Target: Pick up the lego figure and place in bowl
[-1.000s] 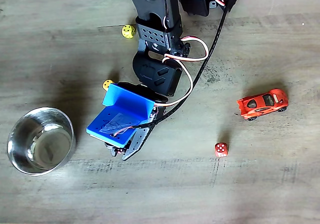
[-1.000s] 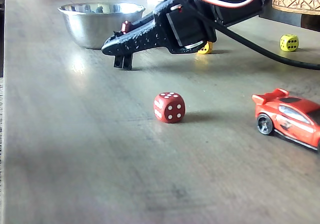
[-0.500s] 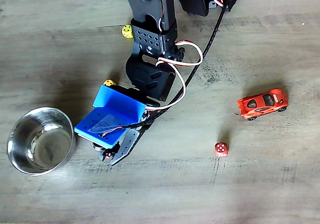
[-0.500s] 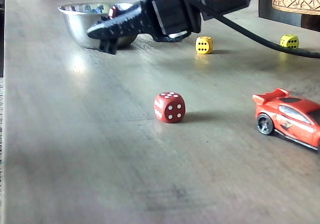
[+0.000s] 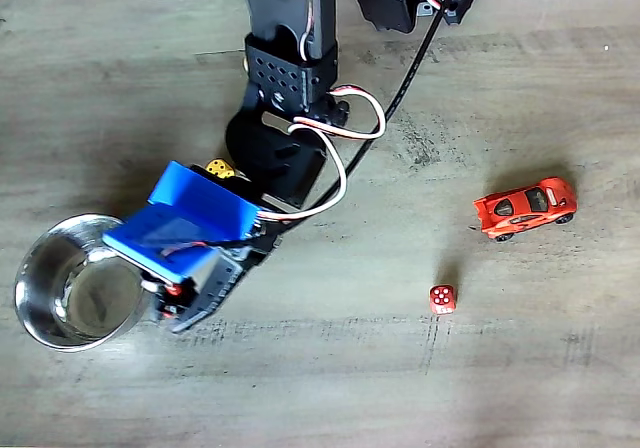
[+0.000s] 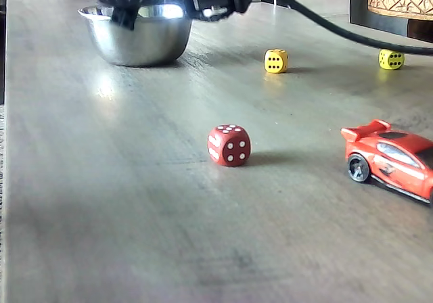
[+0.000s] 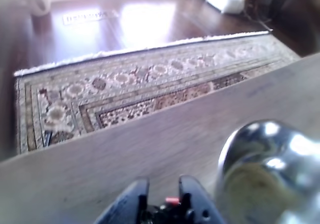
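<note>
I see the gripper point(image 5: 172, 303) hanging at the bowl's point(image 5: 40, 323) right rim in a fixed view, its black fingers pinching the figure point(image 5: 178, 288), of which a red bit shows between them. In the wrist view the two fingertips point(image 7: 135, 194) frame a small red spot of the figure point(image 7: 172, 201), with the bowl point(image 7: 270, 169) just to the right. From the low fixed view the gripper point(image 6: 125, 15) is raised over the bowl's point(image 6: 135, 39) near rim. The red die point(image 6: 229, 145) and car point(image 6: 392, 164) sit well apart from it on the table point(image 6: 101, 181), and two yellow dice point(image 6: 275, 61) lie farther back.
</note>
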